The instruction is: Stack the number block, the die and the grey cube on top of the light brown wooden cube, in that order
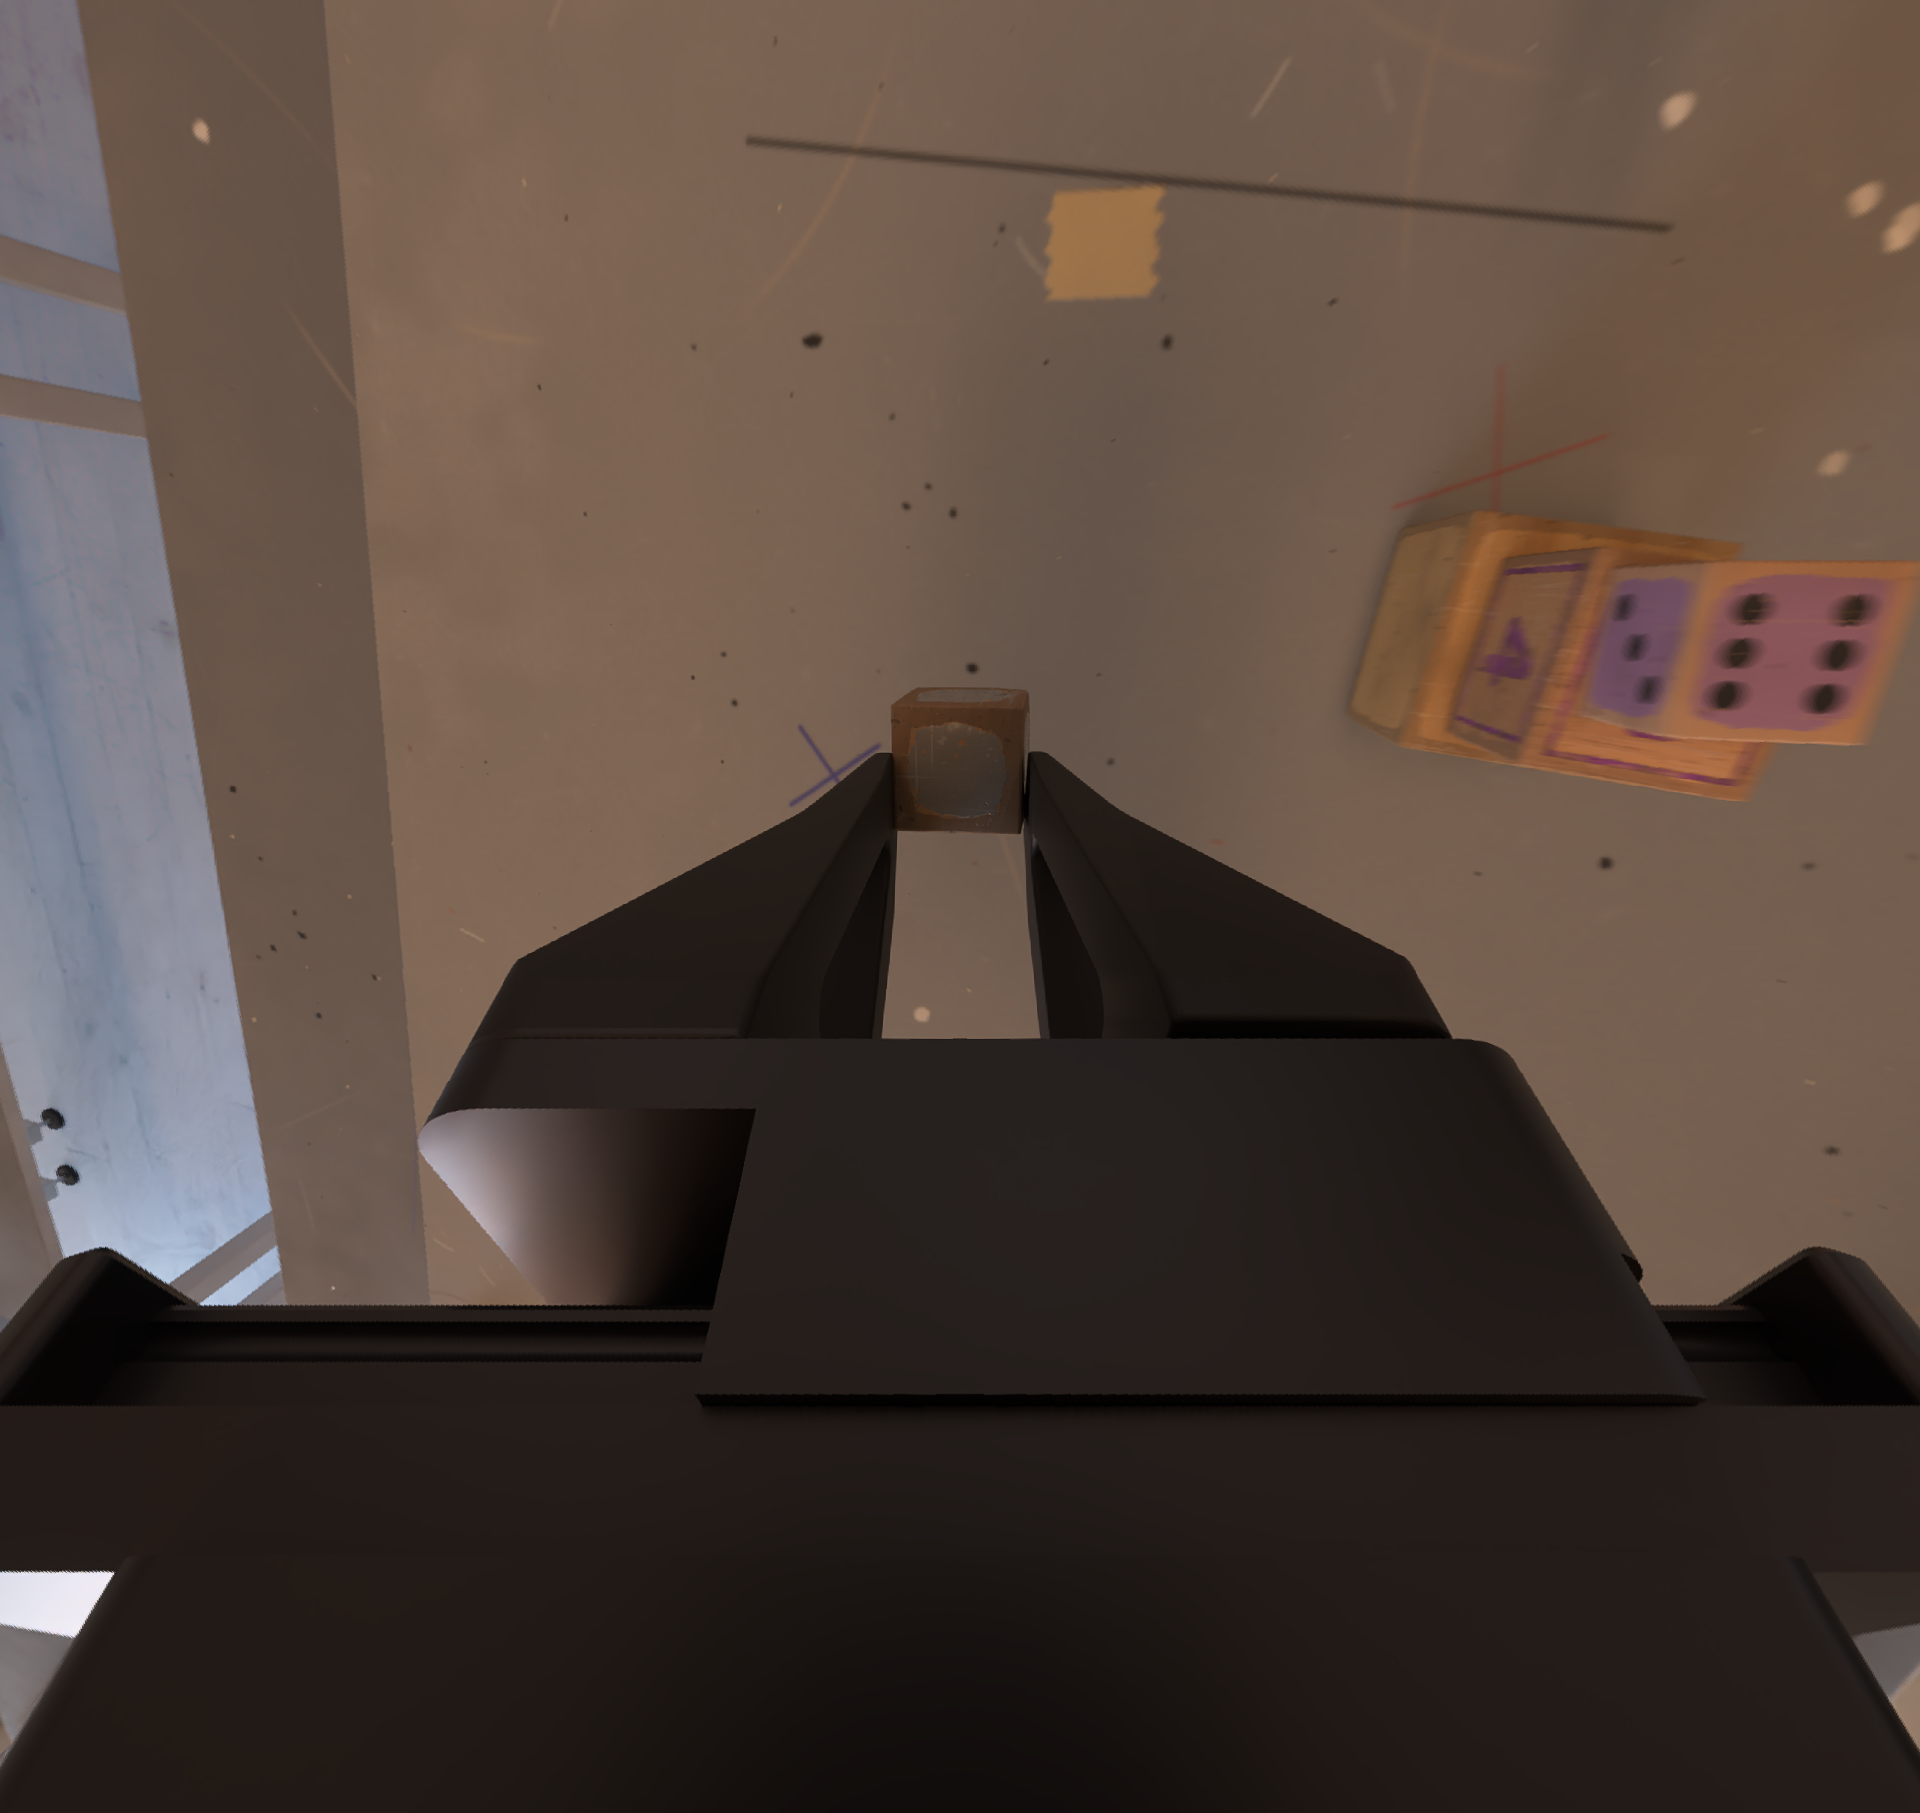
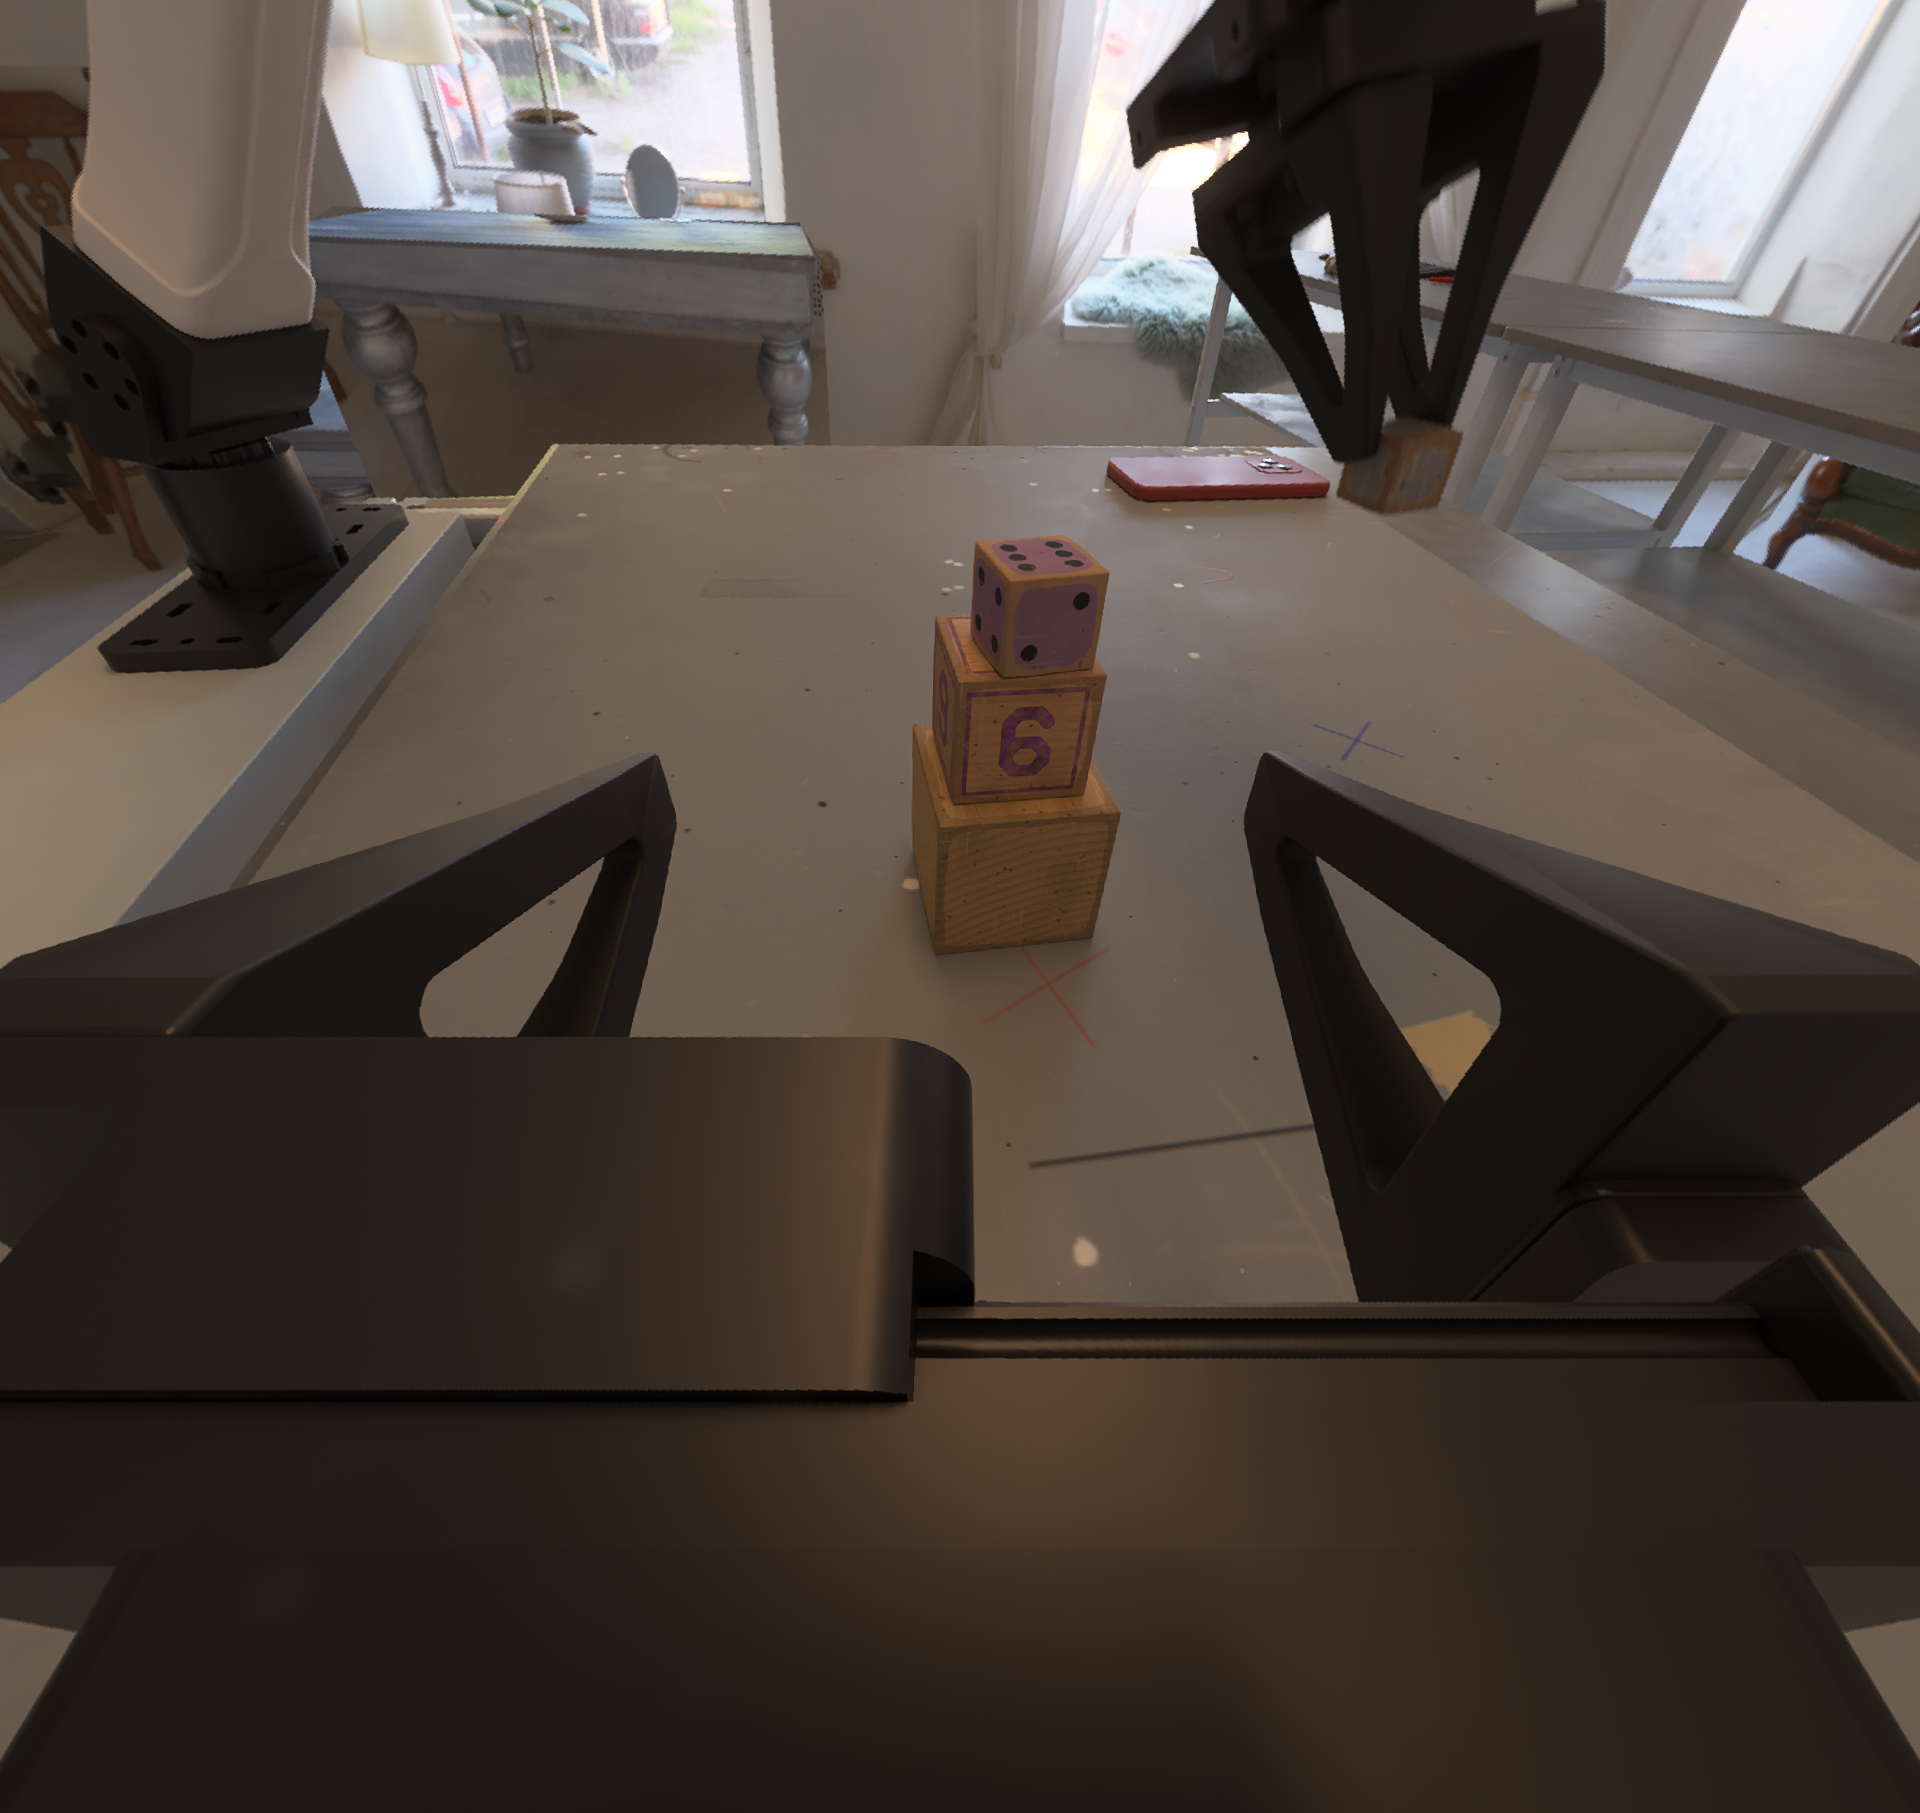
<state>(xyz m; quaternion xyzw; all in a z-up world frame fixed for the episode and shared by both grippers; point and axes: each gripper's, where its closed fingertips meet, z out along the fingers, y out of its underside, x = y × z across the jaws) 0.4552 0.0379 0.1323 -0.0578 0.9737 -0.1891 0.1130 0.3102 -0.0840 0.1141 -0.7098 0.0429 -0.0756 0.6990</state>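
In the right wrist view a stack stands mid-table: the light brown wooden cube [image 2: 1013,870] at the bottom, the number block [image 2: 1023,740] on it, the purple die [image 2: 1039,605] on top. My left gripper [image 1: 958,776] is shut on the small grey cube [image 1: 958,764] and holds it high above the table. From the right wrist view that gripper hangs at the upper right with the grey cube [image 2: 1403,477] at its tips, well right of and above the stack. The stack shows blurred at the right of the left wrist view [image 1: 1621,657]. My right gripper [image 2: 956,818] is open and empty, in front of the stack.
A red phone [image 2: 1216,477] lies at the far right of the table [image 2: 727,703]. The left arm's base [image 2: 249,558] stands at the far left. A tan tape patch [image 1: 1103,241] and drawn crosses mark the tabletop. The table's left edge runs along a pale rail [image 1: 239,516].
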